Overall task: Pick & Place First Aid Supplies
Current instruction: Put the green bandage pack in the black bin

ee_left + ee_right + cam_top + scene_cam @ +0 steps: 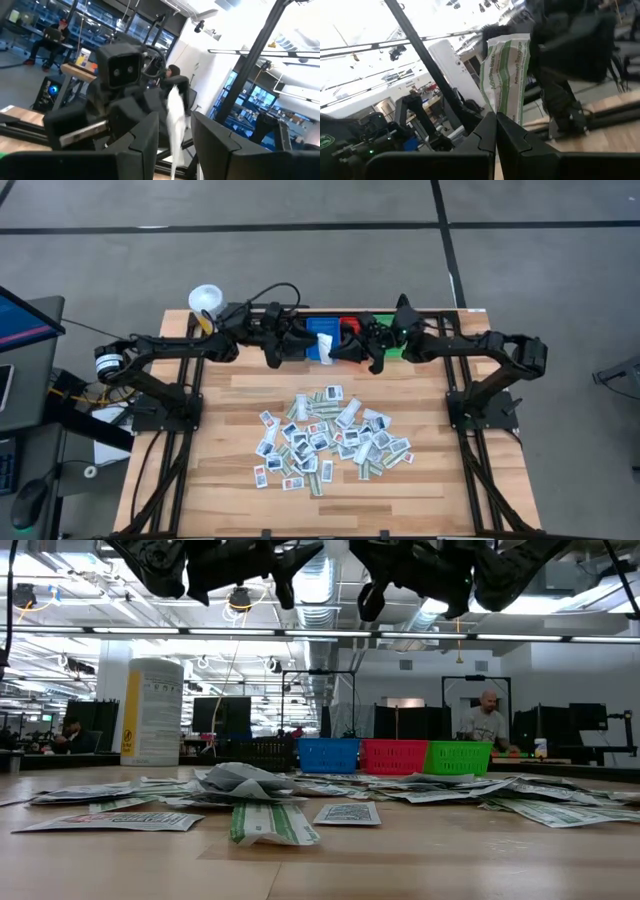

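I've barely started: my right gripper [496, 131] pinches a green-striped packet [507, 75], my left gripper [175, 145] is part open around it, most packets [325, 438] remain.

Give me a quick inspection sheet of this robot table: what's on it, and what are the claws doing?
Surface: wooden table.
Job's things: pile of packets mid-table.
Clutter: white tub at the far left corner; black bin, blue bin, red bin, green bin along the far edge.
Grippers: left gripper part open around the right one's packet; right gripper shut on a green-striped packet; both raised by the bins.
Cables: black loop at the left arm.
Surroundings: people at desks.
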